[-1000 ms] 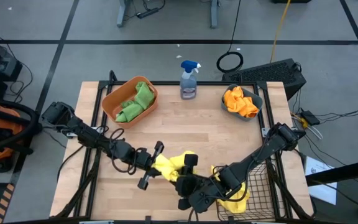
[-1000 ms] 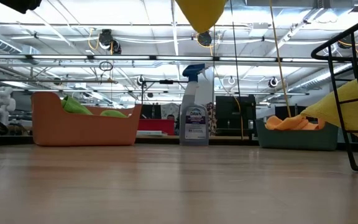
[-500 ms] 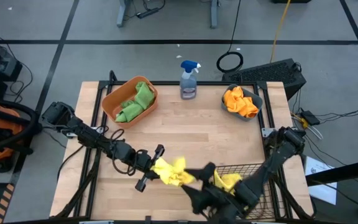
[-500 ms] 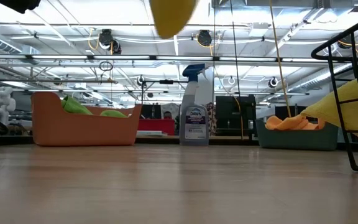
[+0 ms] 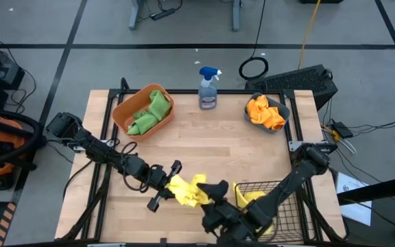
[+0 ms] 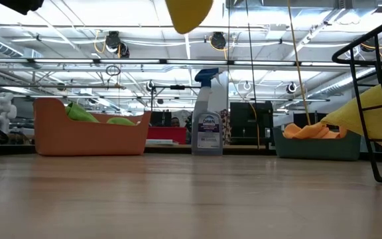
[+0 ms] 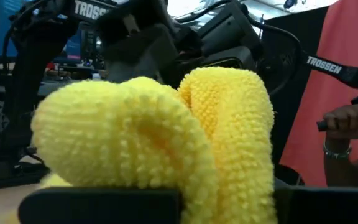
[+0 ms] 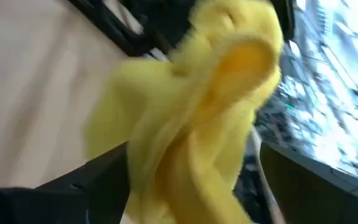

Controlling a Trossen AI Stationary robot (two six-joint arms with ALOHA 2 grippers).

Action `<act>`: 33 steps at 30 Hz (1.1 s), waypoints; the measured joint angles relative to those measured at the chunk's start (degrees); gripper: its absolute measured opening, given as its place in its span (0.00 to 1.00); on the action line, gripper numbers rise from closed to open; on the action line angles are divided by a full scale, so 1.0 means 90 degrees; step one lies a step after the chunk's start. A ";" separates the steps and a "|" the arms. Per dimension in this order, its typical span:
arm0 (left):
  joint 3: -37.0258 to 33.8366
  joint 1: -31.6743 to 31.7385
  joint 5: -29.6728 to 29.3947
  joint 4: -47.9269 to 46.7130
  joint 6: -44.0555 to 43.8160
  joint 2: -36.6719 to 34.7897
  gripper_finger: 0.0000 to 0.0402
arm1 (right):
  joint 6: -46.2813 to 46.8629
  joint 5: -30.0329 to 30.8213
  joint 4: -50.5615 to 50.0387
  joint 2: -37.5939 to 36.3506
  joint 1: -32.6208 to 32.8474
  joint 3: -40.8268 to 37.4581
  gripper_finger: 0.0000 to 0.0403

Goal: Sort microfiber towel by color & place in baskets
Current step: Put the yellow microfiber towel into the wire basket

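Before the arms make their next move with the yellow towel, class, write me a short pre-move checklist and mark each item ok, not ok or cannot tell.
1. Left gripper shut on the yellow towel, held above the table: ok.
2. Right gripper open beside that towel, not gripping it: ok.
3. Black wire basket already holds a yellow towel, so the colour matches: ok.
4. Held towel is over the basket: not ok, it hangs over bare wood beside it.
5. Orange tub holds only green, teal bin only orange: ok.
6. Spray bottle stands away from the path: ok.
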 joint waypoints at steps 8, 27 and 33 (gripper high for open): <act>0.0000 0.0003 0.0014 -0.0072 -0.0151 -0.0005 0.09 | -0.0186 -0.0056 0.0754 0.0087 -0.0268 0.0000 0.65; 0.0012 -0.0027 0.0221 -0.0549 -0.0495 -0.0020 0.68 | -0.0107 -0.0206 0.0529 0.0019 -0.0037 0.0060 0.04; 0.0002 -0.0015 0.0163 -0.1222 -0.0495 -0.0133 0.77 | -0.0081 -0.0130 0.0450 -0.0314 0.0306 0.0112 0.03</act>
